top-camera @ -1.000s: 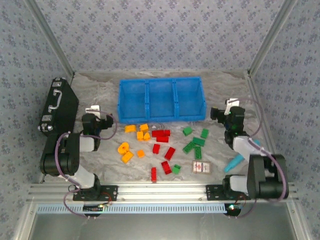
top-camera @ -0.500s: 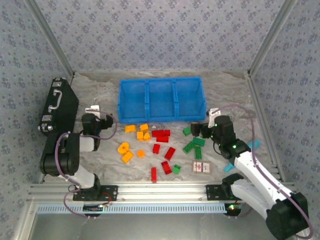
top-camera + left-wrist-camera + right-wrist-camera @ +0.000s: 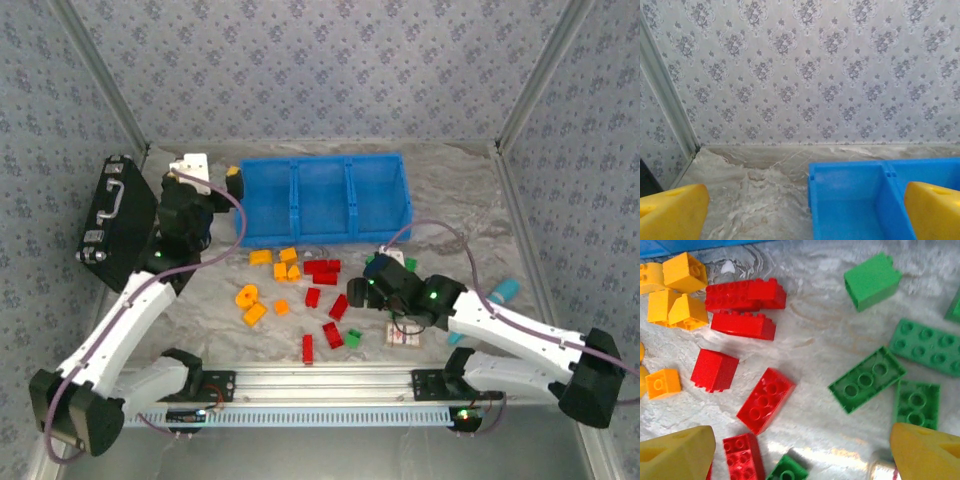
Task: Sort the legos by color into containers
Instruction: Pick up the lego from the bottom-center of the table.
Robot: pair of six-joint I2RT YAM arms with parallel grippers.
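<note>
The legos lie loose on the marble table in front of the blue bin: orange-yellow ones on the left, red ones in the middle, green ones on the right. The bin's three compartments look empty. My left gripper hovers open at the bin's left end; the left compartment shows between its yellow fingertips. My right gripper hangs open, empty, low over the pile. A red brick and a green brick lie between its fingertips.
A black case leans at the far left beside the left arm. A red-and-white card box lies partly under the right arm. A teal stick pokes out at the right. The cell's aluminium posts and patterned walls bound the table.
My right arm has swung from the table's right side leftward over the red and green bricks. My left arm has risen and reached back to the bin's left end.
</note>
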